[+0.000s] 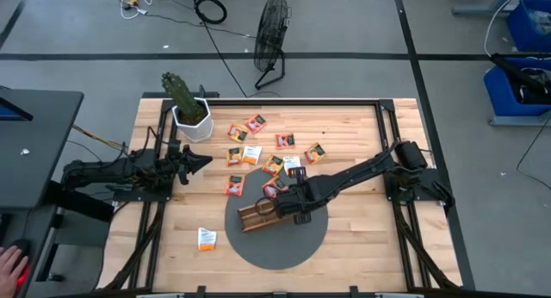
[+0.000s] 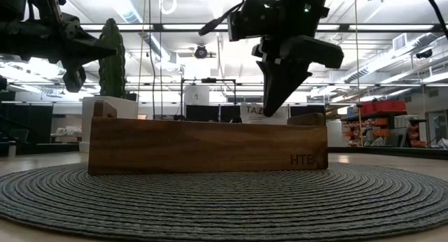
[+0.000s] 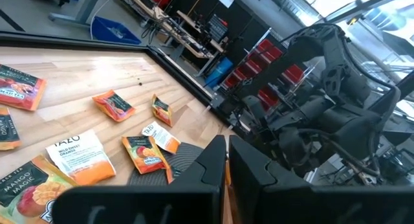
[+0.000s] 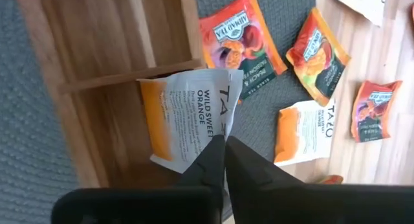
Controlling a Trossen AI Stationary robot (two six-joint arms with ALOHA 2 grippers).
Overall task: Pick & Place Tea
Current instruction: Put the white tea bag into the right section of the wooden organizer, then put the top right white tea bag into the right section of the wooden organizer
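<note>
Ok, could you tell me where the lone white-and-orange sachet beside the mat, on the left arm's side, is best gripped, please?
Probably across one edge of the lone sachet, from straight above: it lies flat on the table, alone, so all sides look free.

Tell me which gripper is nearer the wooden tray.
Right. The right gripper is over the tray, holding a white sachet above a compartment. The left gripper sits off beside the cactus pot.

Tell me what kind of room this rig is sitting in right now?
Most likely a robotics lab or workshop, not a home. The low view shows an open ceiling with strip lights and red storage bins on racks; the high view shows a concrete floor with loose cables, a floor fan and blue bins.
</note>
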